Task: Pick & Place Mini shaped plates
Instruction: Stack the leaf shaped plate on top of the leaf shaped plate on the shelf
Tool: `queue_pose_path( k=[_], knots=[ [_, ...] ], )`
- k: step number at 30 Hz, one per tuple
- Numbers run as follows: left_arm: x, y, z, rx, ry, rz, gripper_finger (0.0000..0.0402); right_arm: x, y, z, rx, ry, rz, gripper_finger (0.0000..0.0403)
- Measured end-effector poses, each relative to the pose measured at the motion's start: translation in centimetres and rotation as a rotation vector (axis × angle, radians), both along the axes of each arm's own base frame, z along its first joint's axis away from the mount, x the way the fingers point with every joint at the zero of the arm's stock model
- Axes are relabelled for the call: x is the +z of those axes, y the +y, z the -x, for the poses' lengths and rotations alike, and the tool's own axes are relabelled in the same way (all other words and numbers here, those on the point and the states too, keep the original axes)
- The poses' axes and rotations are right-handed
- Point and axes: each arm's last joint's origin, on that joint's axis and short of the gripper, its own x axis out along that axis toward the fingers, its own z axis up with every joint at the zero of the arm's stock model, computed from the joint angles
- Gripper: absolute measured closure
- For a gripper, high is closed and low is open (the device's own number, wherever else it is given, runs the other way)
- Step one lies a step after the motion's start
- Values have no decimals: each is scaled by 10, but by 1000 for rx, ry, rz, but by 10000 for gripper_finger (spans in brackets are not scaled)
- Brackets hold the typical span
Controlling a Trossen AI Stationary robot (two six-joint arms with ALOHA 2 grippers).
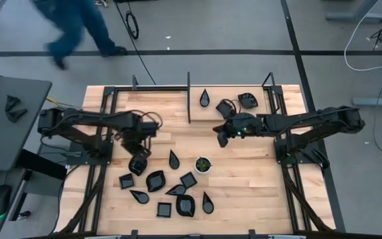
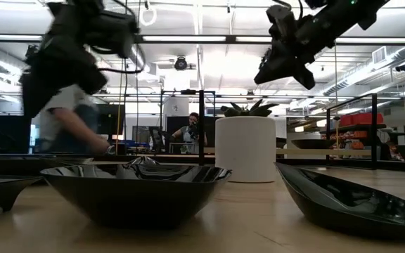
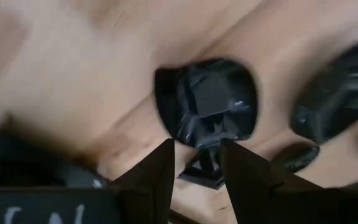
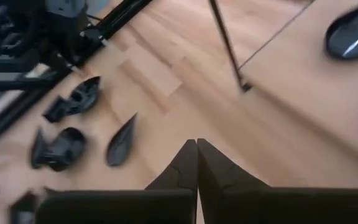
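Several mini shaped plates, glossy black, lie flat on the wooden table toward its near edge, among them a rounded one (image 1: 155,179) and a teardrop (image 1: 174,159). Three more lie at the far right, such as a teardrop (image 1: 205,97). My left gripper (image 1: 138,164) hangs over the left end of the near group, pointing down, open. In its wrist view (image 3: 197,144) a rounded square plate (image 3: 207,99) lies just beyond the fingertips. My right gripper (image 1: 221,139) is shut and holds nothing (image 4: 196,144), raised over the table's middle (image 2: 266,70).
A small white cup with green inside (image 1: 203,164) stands right of the near plates. A black upright bar (image 1: 189,99) splits the far half of the table. Black frame rails (image 1: 105,133) run along both sides. A person (image 1: 78,26) walks beyond the far edge.
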Motion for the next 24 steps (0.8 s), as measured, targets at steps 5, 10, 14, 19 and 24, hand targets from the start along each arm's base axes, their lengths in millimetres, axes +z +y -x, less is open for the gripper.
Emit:
queue_pose_path(
  k=[5,10,14,19,24],
  knots=[
    [-14,-16,23,208,38,11,268,0,-22,2,43,41,128,401],
    [-35,-28,30,306,5,22,268,0,-37,4,83,42,121,401],
    [-47,-31,36,384,24,-24,268,0,-39,5,159,48,123,401],
    [-53,-30,39,437,32,-108,268,-1,-38,5,224,53,118,400],
    [-64,-29,45,443,30,-131,268,-2,-38,6,240,62,132,393]
  ],
)
